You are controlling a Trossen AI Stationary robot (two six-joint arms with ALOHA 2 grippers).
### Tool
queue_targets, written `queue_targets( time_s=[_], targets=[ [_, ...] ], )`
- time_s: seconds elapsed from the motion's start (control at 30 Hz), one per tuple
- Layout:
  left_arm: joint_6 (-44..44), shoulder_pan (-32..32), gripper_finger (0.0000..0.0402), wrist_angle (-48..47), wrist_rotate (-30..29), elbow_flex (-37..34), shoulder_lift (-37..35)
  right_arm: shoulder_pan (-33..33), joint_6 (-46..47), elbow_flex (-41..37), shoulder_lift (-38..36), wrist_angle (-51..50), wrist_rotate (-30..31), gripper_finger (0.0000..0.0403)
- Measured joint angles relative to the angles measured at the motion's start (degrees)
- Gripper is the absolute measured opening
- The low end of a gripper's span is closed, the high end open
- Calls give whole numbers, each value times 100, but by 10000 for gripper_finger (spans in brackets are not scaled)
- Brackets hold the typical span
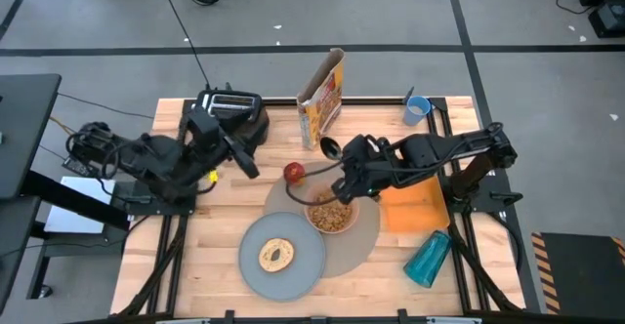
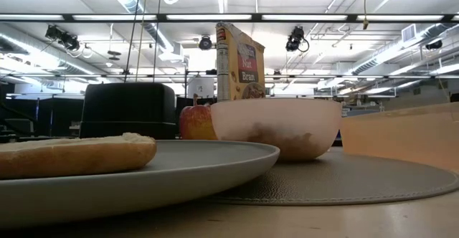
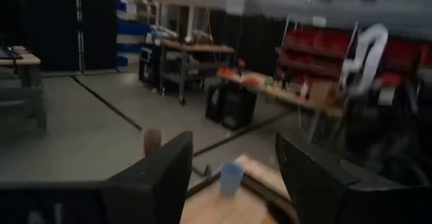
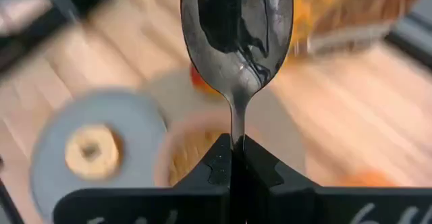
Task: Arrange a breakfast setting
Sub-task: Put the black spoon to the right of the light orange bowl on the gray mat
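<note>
My right gripper (image 1: 350, 164) is shut on a metal spoon (image 4: 236, 28), raised above the table between the red apple (image 1: 294, 173) and the yellow cereal box (image 1: 322, 95). The small pink bowl (image 1: 332, 214), holding cereal, sits on the tan placemat (image 1: 363, 238). The bagel (image 1: 276, 255) lies on the grey plate (image 1: 293, 275), which overlaps the placemat's near left edge. The light-blue cup (image 1: 417, 109) stands at the far right. My left gripper (image 3: 233, 177) is open and empty, raised at the table's left near the toaster. My right gripper pinches the spoon's handle (image 4: 236, 131) between its two fingers. The spoon runs straight out past the fingertips, along the fingers, with its bowl (image 4: 236, 28) at the far end. The spoon is lifted clear of the table.
A black toaster (image 1: 234, 114) stands at the far left. An orange flat piece (image 1: 415, 209) lies right of the placemat. A teal cup (image 1: 428, 258) lies on its side near the right front. Bare wood shows at the near left.
</note>
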Motion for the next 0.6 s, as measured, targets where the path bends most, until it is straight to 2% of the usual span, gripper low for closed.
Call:
queue_targets(
  time_s=[0.13,0.33,0.47,0.6],
  targets=[
    [-878,-61,207,-1352,2,0,-92,132,435,0,43,-624,-653,16],
    [-1947,-165,197,-3065,53,-1,-76,466,1507,-8,48,-1413,-1321,16],
    [-2323,-158,197,-3874,116,-56,-70,694,2493,-478,54,-1280,-2103,16],
    [-2263,-143,197,-4399,287,-57,-81,873,3511,-1308,41,-794,-2727,16]
  ],
)
